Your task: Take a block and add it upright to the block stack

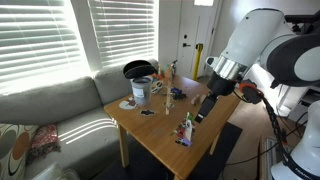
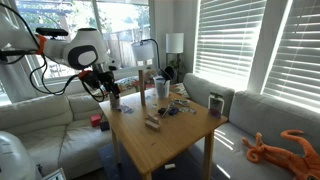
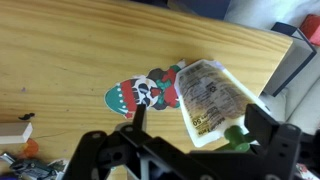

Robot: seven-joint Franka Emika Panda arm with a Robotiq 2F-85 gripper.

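The food pouch with a green cap is near the table's front edge; it also shows in an exterior view (image 2: 143, 82). My gripper (image 1: 203, 108) hangs over the table edge just beside the pouch, also seen in an exterior view (image 2: 112, 98). In the wrist view the gripper (image 3: 200, 128) is open, with the pouch's green cap (image 3: 237, 135) close to its right finger; I cannot tell if it touches. A white block (image 3: 12, 130) lies at the left edge.
Under the gripper lie a panda-shaped coaster (image 3: 145, 93) and a clear plastic packet (image 3: 210, 95). A pale bucket with a black bowl-like top stands on the wooden table (image 1: 160, 125) near the sofa (image 1: 60, 110). Small loose pieces (image 1: 170, 98) lie mid-table.
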